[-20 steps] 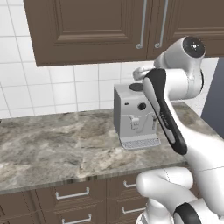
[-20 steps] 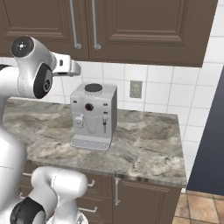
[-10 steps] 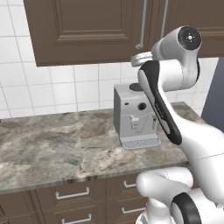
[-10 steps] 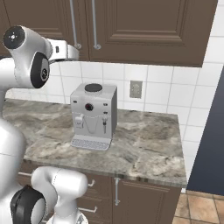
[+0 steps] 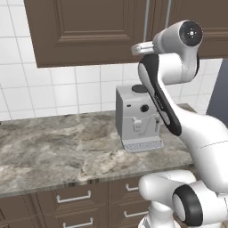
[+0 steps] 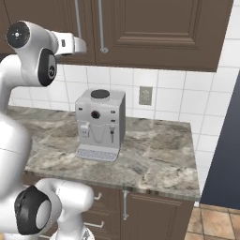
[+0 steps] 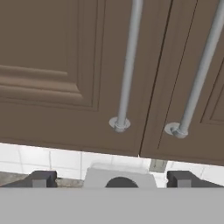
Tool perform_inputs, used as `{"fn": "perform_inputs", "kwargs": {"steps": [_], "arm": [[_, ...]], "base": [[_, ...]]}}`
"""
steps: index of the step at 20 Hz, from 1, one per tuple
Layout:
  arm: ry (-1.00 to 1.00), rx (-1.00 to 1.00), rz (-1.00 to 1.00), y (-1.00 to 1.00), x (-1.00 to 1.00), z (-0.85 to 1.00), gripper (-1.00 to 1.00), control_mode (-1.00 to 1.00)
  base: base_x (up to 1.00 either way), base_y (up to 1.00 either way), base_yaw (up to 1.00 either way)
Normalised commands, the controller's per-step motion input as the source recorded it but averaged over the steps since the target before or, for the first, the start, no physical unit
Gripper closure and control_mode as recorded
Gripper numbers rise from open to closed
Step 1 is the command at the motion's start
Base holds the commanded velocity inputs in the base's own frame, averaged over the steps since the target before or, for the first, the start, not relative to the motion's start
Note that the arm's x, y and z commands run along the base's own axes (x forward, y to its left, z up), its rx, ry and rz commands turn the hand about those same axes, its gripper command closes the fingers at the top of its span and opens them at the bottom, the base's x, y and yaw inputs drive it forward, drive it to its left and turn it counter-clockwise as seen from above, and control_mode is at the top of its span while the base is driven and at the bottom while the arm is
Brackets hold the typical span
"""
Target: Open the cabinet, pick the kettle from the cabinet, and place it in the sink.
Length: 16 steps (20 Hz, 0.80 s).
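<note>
The dark brown cabinet (image 5: 89, 31) (image 6: 159, 28) hangs over the counter with both doors closed. In the hand view its two long silver handles, the left handle (image 7: 127, 65) and the right handle (image 7: 199, 70), stand close ahead on the doors (image 7: 52, 65). My gripper (image 7: 111, 179) is open, pointing at the lower ends of these handles, a little short of them, with nothing between its fingers. My white hand (image 5: 141, 47) (image 6: 75, 45) is raised in front of the doors, just above the cabinet's bottom edge. The kettle is hidden and the sink is out of view.
A grey boxy coffee machine (image 5: 138, 120) (image 6: 100, 124) stands on the marbled counter (image 5: 58, 147) below my hand. Brown drawers (image 5: 73, 198) run under the counter. A wall outlet (image 6: 145, 95) sits on the white tiles. A dark tall panel (image 6: 225, 154) bounds the right side.
My arm has lifted the hand from beside the coffee machine's top up to the cabinet's lower edge, closer to the handles. The jaws stayed open.
</note>
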Motion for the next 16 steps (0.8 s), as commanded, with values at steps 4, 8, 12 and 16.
{"fn": "perform_inputs", "kwargs": {"steps": [4, 8, 12, 16], "arm": [[-0.05, 0.08, 0.0, 0.0, 0.28, 0.33, -1.0, -1.0], [-0.11, 0.09, 0.0, -0.03, 0.29, 0.32, -1.0, -1.0], [-0.1, 0.04, 0.0, 0.0, 0.33, 0.29, -1.0, -1.0], [-0.02, 0.04, 0.0, -0.04, 0.37, 0.24, -1.0, -1.0]], "base": [[0.0, 0.0, 0.0], [0.0, 0.0, 0.0], [0.0, 0.0, 0.0], [0.0, 0.0, 0.0]]}}
